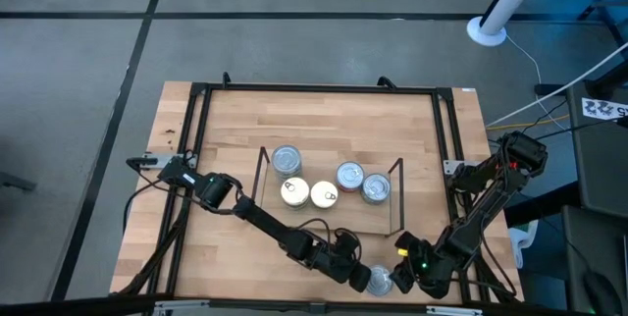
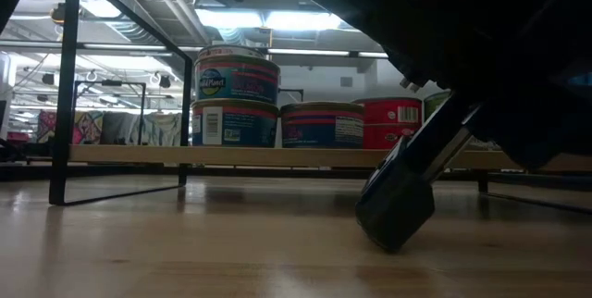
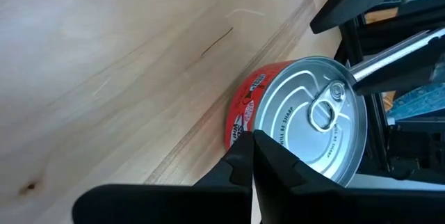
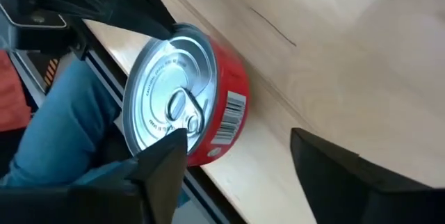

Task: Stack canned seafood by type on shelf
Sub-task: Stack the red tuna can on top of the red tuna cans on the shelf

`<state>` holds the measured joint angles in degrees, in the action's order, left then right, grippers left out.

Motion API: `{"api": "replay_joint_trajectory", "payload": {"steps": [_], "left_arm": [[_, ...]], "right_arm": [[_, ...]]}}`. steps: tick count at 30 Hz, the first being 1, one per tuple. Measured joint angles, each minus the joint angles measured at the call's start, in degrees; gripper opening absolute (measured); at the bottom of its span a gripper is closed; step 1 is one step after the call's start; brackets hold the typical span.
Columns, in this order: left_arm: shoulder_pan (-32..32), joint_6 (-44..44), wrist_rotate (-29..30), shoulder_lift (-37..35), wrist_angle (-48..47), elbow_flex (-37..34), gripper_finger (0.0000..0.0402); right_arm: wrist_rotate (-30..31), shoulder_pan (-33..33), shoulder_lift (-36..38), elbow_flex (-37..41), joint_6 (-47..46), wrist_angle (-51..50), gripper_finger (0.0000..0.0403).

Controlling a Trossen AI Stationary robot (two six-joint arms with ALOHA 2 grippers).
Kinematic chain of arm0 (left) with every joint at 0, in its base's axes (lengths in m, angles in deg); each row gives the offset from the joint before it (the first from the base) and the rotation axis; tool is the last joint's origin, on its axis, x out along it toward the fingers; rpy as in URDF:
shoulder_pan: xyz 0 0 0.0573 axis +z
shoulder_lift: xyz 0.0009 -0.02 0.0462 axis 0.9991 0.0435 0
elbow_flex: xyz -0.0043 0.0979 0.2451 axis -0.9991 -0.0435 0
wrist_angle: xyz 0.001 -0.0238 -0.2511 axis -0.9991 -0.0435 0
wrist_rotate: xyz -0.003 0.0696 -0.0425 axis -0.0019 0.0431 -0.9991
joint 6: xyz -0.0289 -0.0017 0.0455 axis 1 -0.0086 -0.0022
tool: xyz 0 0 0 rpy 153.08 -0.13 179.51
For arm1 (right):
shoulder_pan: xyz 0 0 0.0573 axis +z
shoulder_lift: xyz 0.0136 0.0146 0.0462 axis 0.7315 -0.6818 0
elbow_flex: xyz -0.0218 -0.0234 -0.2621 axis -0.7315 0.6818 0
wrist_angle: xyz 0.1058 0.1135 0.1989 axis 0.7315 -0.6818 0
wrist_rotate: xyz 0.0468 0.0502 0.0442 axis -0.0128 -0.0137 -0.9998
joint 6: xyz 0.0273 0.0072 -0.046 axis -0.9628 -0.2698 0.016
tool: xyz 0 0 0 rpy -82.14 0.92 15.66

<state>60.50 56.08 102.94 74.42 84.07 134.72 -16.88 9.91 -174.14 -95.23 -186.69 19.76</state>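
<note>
Right wrist view: my right gripper (image 4: 240, 165) stood open above and to one side of the red tin (image 4: 188, 109); I'd centre it before closing, left gripper (image 3: 252, 156) shut beside it.

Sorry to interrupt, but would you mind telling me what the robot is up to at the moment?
It is sorting canned seafood onto the small wooden shelf, where five tins already show from above, at least one resting on another. Both arms have met at the table's near edge over one red-sided tin with a silver pull-tab lid. The left gripper, fingers shut, sits right against that tin. The right gripper has its fingers spread above and to one side of the tin, not gripping it.
</note>
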Motion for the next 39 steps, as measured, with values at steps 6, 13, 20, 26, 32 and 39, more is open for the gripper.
{"api": "replay_joint_trajectory", "payload": {"steps": [6, 13, 20, 26, 32, 39], "left_arm": [[0.0, 0.0, 0.0, 0.0, 0.0, 0.0, 0.0001], [0.0, 0.0, -0.2, 0.0, -0.1, 0.0, 0.0001], [0.0, -0.1, -0.3, 0.0, 0.0, 0.0, 0.0001], [0.0, -0.6, -0.3, 0.0, 0.4, 0.0, 0.0001], [0.0, -0.6, -0.3, 0.0, 0.4, 0.0, 0.0001], [-0.1, -1.7, -0.2, 0.0, 0.0, 0.0, 0.0001]], "right_arm": [[-0.1, 0.0, 0.0, 0.0, -2.1, 1.6, 0.0275], [-0.2, 0.0, 0.0, 0.0, -5.9, 4.6, 0.0269], [-3.5, 0.1, -4.0, 0.0, -7.7, 7.8, 0.0269], [-2.1, 0.1, -8.7, 0.0, -7.3, 14.7, 0.0269], [-0.8, 0.1, -9.7, 0.0, -7.2, 16.5, 0.0269], [0.9, 0.0, -9.8, 0.0, -7.2, 16.6, 0.0269]]}}
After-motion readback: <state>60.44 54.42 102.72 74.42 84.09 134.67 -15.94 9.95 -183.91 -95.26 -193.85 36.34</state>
